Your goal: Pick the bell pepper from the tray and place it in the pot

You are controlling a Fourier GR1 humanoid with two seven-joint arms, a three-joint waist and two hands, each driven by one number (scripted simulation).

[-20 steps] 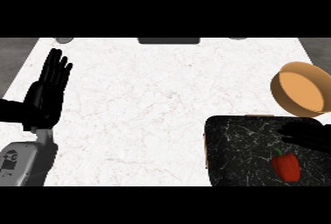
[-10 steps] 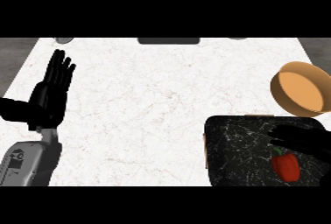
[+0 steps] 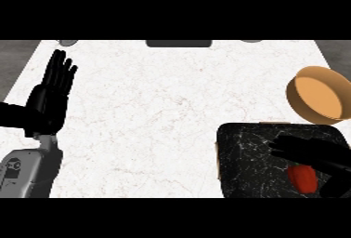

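Note:
A red bell pepper [image 3: 303,178] lies on the dark marbled tray [image 3: 247,158] at the lower right. My right hand [image 3: 312,152] hovers over the tray right above the pepper, fingers spread and pointing left, hiding the pepper's upper part. Its fingers are relaxed and not closed round the pepper. The tan pot [image 3: 316,94] stands beyond the tray near the right edge, and nothing shows inside it. My left hand [image 3: 49,100] rests open at the left edge with its fingers pointing up.
The white marbled counter [image 3: 165,107] stretches between the two hands. Small dark and grey items [image 3: 178,43] lie along the counter's far edge. The tray reaches the view's lower edge.
My right hand has moved left across the tray and now sits over the pepper. The left hand has shifted slightly upward. Pepper, tray and pot stay in place.

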